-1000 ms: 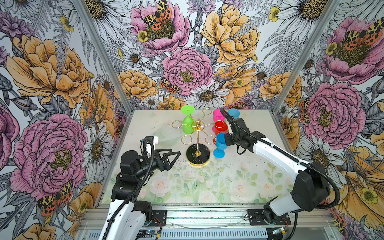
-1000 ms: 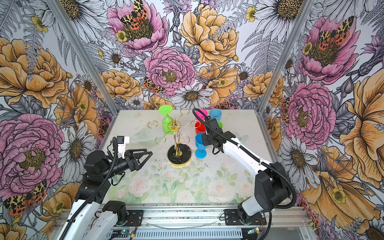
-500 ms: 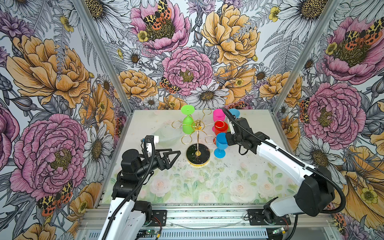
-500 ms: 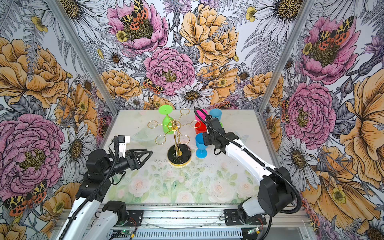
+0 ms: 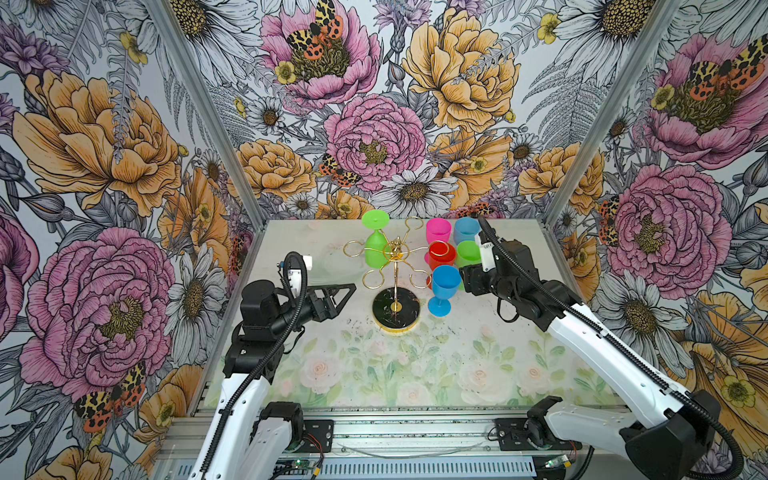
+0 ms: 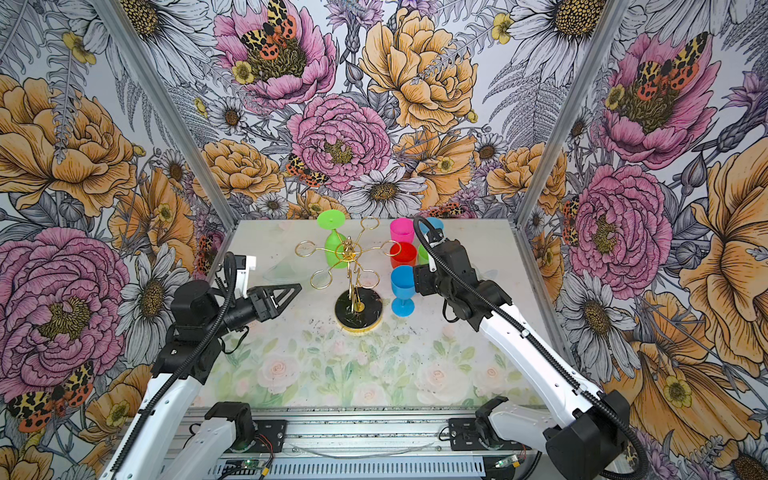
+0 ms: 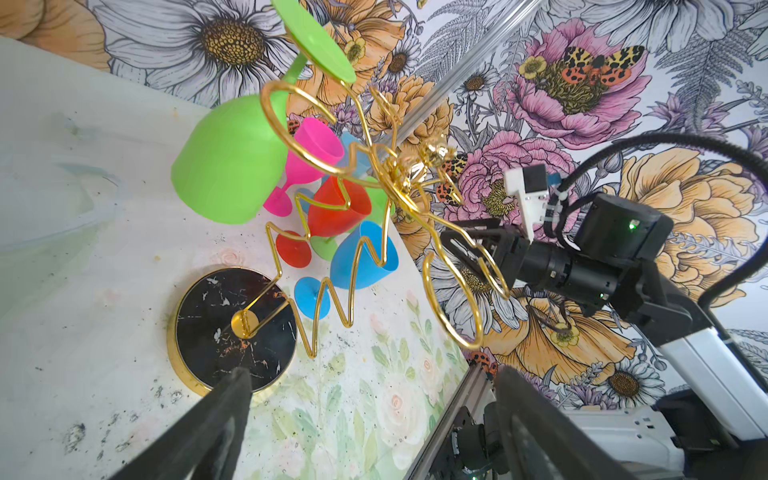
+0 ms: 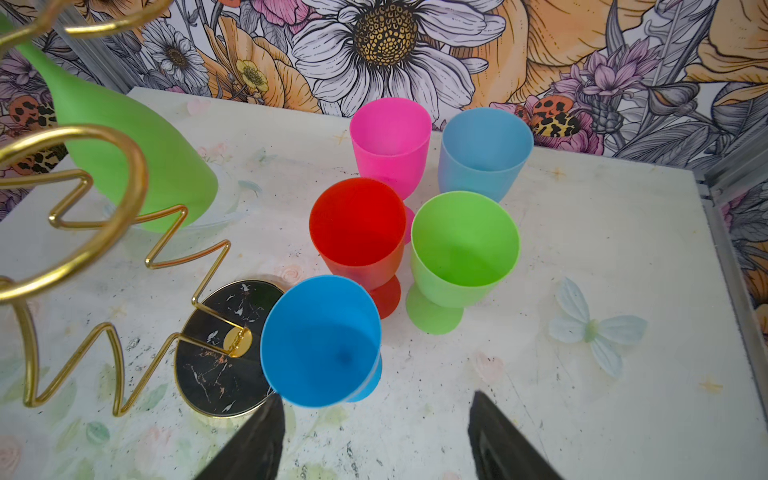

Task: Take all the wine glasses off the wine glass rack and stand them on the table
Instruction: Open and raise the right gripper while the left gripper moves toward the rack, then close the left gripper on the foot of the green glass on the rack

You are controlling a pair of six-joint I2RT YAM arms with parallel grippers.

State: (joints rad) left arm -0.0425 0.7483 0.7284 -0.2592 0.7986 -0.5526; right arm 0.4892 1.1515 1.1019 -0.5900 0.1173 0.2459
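The gold wire wine glass rack (image 5: 395, 309) stands mid-table on its round black base (image 6: 358, 309). One green wine glass (image 5: 375, 251) hangs upside down from a far-left hook, also seen in the wrist views (image 7: 228, 166) (image 8: 137, 158). A blue wine glass (image 5: 445, 282) (image 8: 320, 345) stands upright on the table just right of the base. My right gripper (image 5: 464, 279) (image 8: 374, 403) is open just to its right, with nothing between the fingers. My left gripper (image 5: 347, 293) (image 7: 372, 374) is open and empty, left of the rack.
Behind the blue glass stand a pink (image 5: 438, 230), a pale blue (image 5: 466, 228), a red (image 5: 441, 254) and a green wine glass (image 5: 468, 253), close together. A faint printed pattern shows on the table left of the rack. Walls close in the table on three sides.
My right gripper has opened, let go of the blue wine glass, which now stands on the table, and drawn back a little to the right. The left arm has hardly moved.
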